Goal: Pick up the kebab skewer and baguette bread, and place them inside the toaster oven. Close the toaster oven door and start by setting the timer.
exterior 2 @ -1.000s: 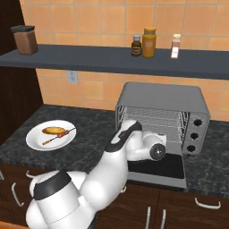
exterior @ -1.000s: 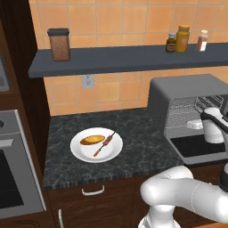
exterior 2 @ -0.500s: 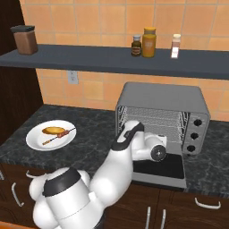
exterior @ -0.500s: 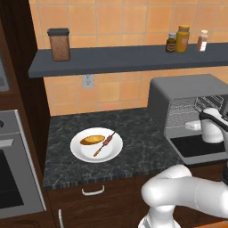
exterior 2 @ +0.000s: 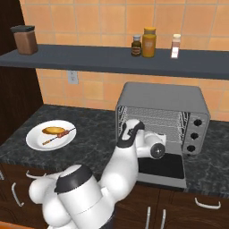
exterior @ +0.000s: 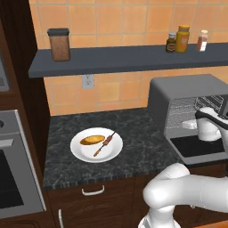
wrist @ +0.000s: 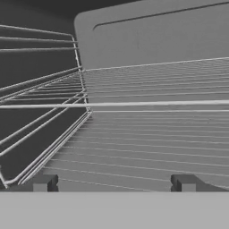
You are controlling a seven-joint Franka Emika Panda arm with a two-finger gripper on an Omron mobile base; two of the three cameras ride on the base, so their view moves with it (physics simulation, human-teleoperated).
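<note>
Grey toaster oven (exterior 2: 163, 100) open, hand (wrist: 114, 183) spread, empty, at wire rack (wrist: 147, 129)

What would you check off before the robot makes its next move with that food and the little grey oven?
1. Toaster oven door folded down: ok.
2. Wire rack bare, ready for food: ok.
3. Gripper jaws apart, holding nothing: ok.
4. Kebab skewer and baguette bread both on the white plate, reachable: ok.
5. Food inside the toaster oven: not ok, none yet.
6. Timer knob setting: cannot tell, too small.
</note>
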